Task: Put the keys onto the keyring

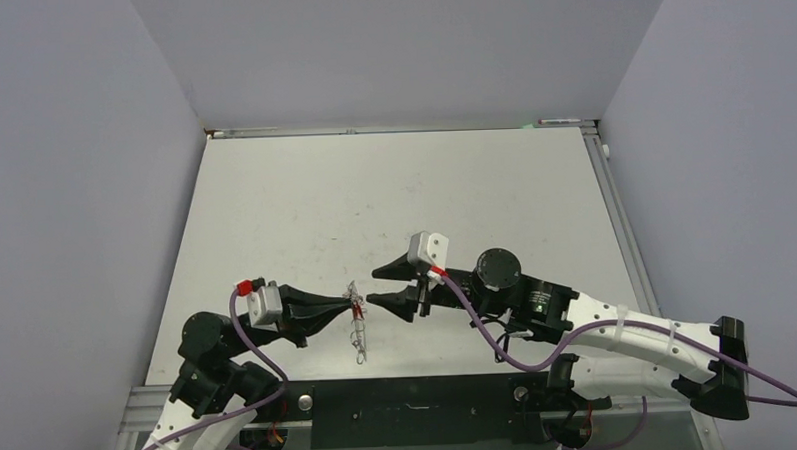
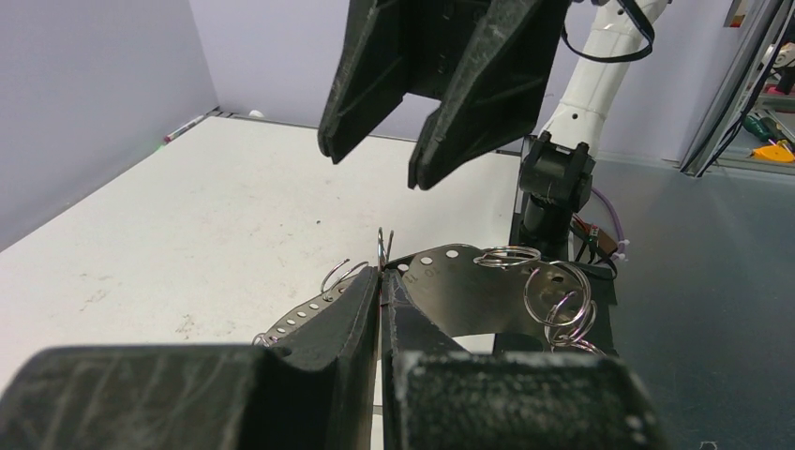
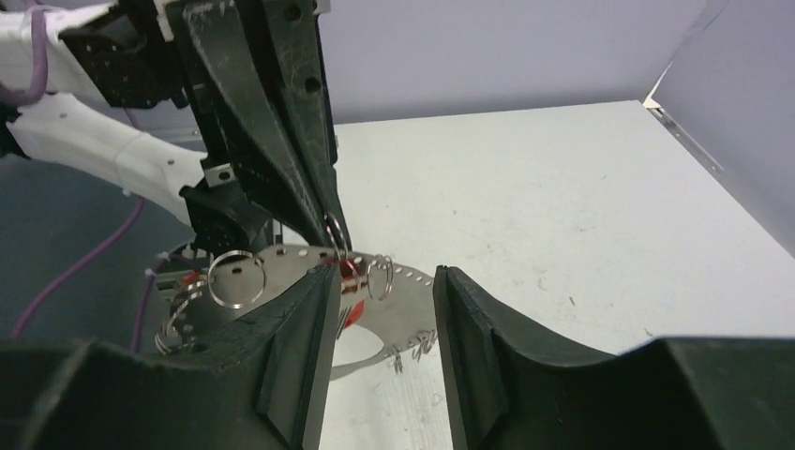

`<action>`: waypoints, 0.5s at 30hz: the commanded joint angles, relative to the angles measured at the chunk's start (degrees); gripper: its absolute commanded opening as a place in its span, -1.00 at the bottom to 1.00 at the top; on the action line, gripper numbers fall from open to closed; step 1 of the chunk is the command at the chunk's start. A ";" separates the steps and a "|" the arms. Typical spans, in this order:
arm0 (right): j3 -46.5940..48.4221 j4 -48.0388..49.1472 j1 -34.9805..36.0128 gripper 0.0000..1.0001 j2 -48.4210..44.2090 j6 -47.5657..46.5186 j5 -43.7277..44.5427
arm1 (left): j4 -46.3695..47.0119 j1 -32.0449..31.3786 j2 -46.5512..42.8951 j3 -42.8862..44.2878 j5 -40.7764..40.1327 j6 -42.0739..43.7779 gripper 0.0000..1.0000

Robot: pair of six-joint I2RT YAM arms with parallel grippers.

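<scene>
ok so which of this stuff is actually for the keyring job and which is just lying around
For the job: keyring, gripped by the shut left fingers; its wire loops; red-tagged key; open right fingers.

Lying about: thin pen-like stick at the table edge; green and orange tools off the table.

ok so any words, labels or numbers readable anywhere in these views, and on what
No text can be read in any view, except numbers on the keyring.
keyring: the numbers 10 and 11 beside its punched holes in the left wrist view.
red tag: mostly hidden behind a finger, no print visible.
table: only scuffs, no writing.
</scene>
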 commanded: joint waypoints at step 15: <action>-0.50 4.72 -1.35 -0.30 0.63 -11.83 -17.04 | 8.04 0.39 -0.08 -0.54 3.64 -3.75 -1.00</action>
